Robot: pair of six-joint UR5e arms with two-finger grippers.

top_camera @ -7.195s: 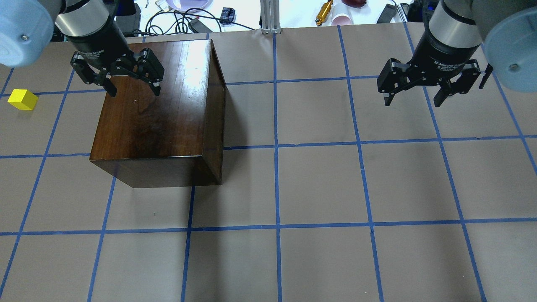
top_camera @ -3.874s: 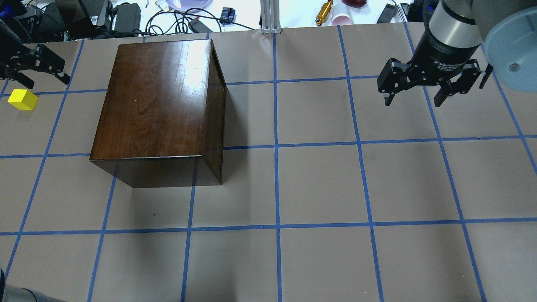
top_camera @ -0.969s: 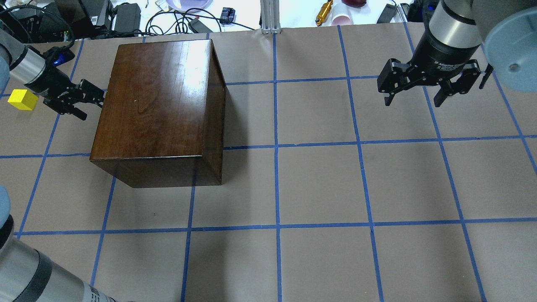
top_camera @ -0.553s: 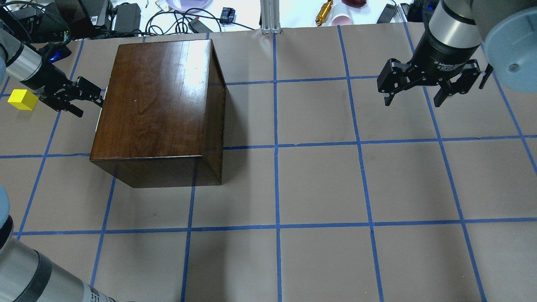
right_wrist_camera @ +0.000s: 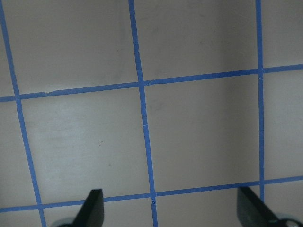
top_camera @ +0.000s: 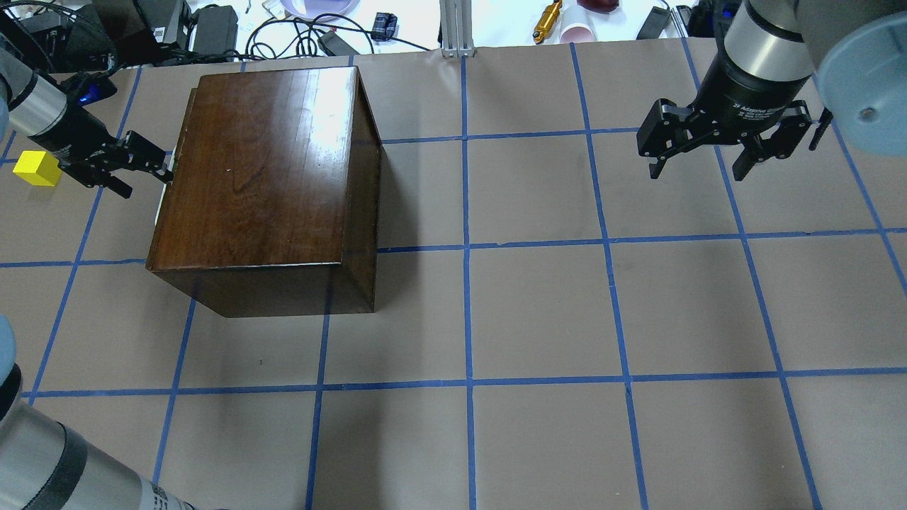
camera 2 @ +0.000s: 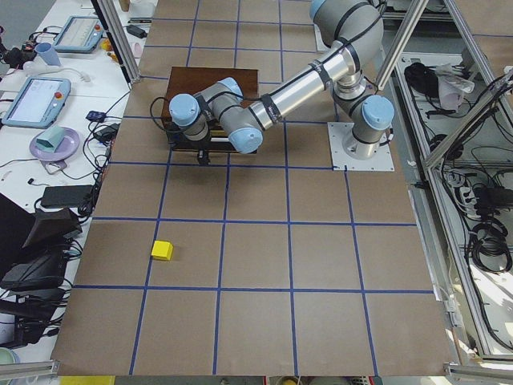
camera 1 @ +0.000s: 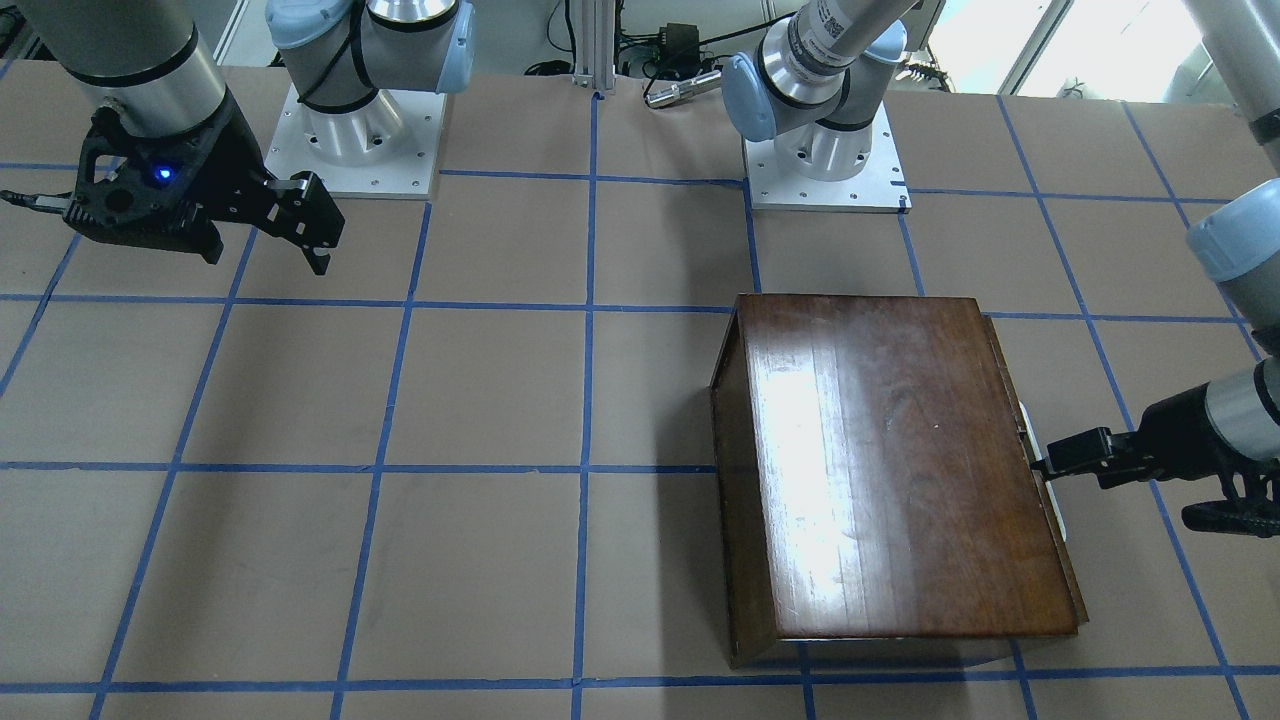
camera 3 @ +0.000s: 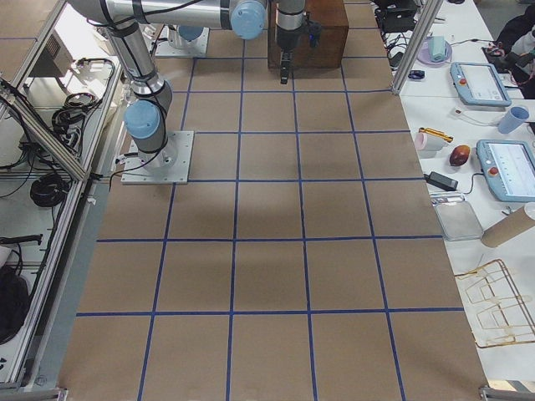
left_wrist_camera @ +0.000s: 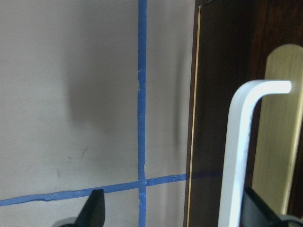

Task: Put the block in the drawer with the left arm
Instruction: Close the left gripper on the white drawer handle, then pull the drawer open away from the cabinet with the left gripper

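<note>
The yellow block [top_camera: 37, 168] lies on the table left of the dark brown cabinet [top_camera: 269, 163]; it also shows in the exterior left view [camera 2: 163, 250]. The drawer front [top_camera: 186, 113] stands slightly out of the cabinet's left side. My left gripper [top_camera: 147, 180] is low beside it, open. In the left wrist view the drawer's pale handle [left_wrist_camera: 239, 156] stands between the fingers, close to the right fingertip [left_wrist_camera: 258, 210]. The block lies just behind the left wrist. My right gripper [top_camera: 698, 170] hangs open and empty over the far right of the table.
Cables, power bricks, a brass tool [top_camera: 548, 20] and cups lie beyond the table's far edge. A metal post [top_camera: 453, 28] stands at the back middle. The cabinet [camera 1: 900, 460] is the only tall thing on the taped grid.
My left gripper came off the cabinet top, swung down to its left side, and has moved left at the handle. The drawer front has come slightly out. The right arm has not moved.
</note>
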